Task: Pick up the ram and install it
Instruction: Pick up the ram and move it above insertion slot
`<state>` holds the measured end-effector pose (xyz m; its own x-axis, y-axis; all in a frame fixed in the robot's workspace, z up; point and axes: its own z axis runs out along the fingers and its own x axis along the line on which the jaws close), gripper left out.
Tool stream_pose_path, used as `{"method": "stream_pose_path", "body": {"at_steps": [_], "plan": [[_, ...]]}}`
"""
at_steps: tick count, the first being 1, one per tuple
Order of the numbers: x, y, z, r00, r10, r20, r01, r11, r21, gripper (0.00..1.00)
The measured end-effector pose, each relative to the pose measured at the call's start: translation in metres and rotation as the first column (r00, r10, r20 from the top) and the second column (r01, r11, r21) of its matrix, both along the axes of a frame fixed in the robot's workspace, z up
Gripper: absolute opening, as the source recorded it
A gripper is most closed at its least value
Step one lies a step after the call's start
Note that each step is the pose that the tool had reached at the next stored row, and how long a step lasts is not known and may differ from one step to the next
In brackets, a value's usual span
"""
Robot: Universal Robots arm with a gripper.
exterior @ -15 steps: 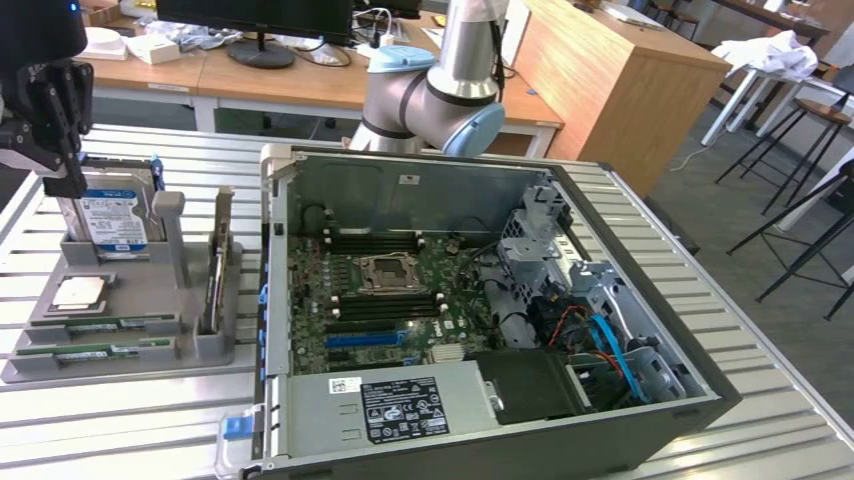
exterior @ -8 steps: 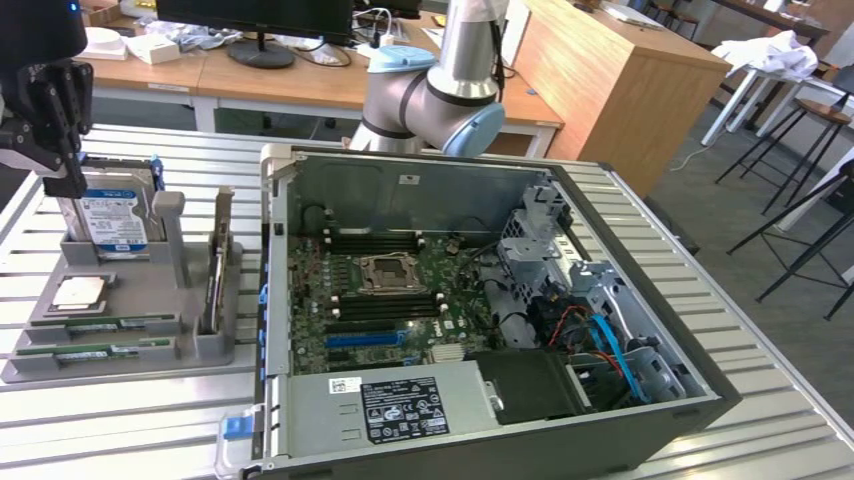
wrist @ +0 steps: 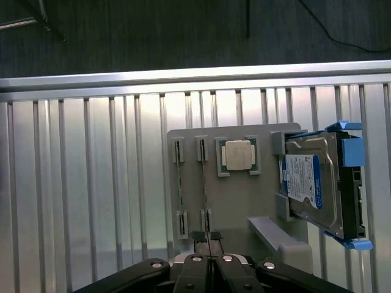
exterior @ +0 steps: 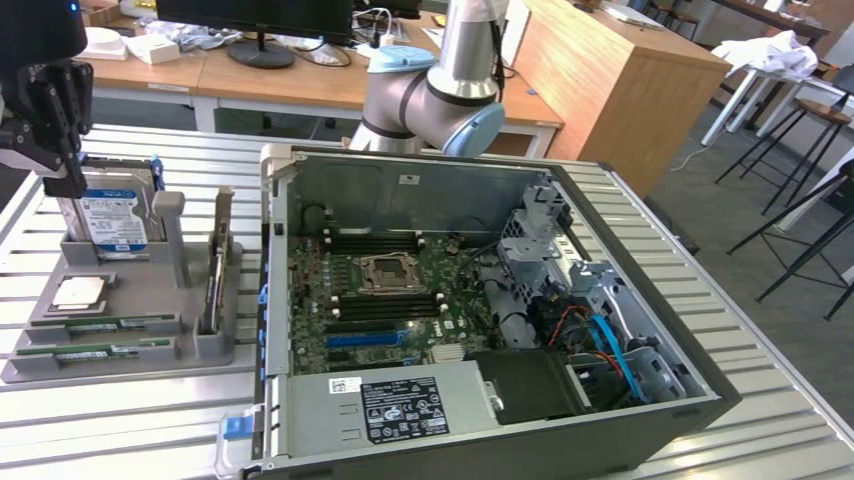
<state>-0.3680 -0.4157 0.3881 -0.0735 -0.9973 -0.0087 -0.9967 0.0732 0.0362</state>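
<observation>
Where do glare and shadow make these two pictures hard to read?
Wrist view: the slatted metal table reflects the light strongly, but the gray tray on it stands out clearly; the floor beyond is dark. Exterior view: the light glares white on the table, most of all around the tray, but the inside of the computer case lies in shade.

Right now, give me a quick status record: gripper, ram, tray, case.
gripper: shut, holding nothing, above the tray
ram: two green sticks lying in tray slots, neither picked up
tray: also holds the processor and the hard drive
computer case: open, motherboard exposed, to the exterior view's right of the tray
task status: ram not yet installed
</observation>
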Motion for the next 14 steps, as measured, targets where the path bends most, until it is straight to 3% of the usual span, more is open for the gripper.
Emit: {"method": "stream_pose_path", "body": {"at_steps": [2, 4, 5, 8, 14], "plan": [[0.0, 0.0, 0.0, 1.0, 0.0, 0.0, 0.0, 1.0, 0.0001, 0.11], [0.0, 0.0, 0.0, 1.0, 0.0, 0.0, 0.0, 1.0, 0.0, 0.23], [0.0, 0.0, 0.0, 1.0, 0.0, 0.0, 0.0, 1.0, 0.0, 0.23], [0.0, 0.0, 0.0, 1.0, 0.0, 0.0, 0.0, 1.0, 0.0001, 0.36], [0.0001, 0.0, -0.0007, 1.0, 0.0, 0.0001, 0.0, 1.0, 0.0002, 0.36]]}}
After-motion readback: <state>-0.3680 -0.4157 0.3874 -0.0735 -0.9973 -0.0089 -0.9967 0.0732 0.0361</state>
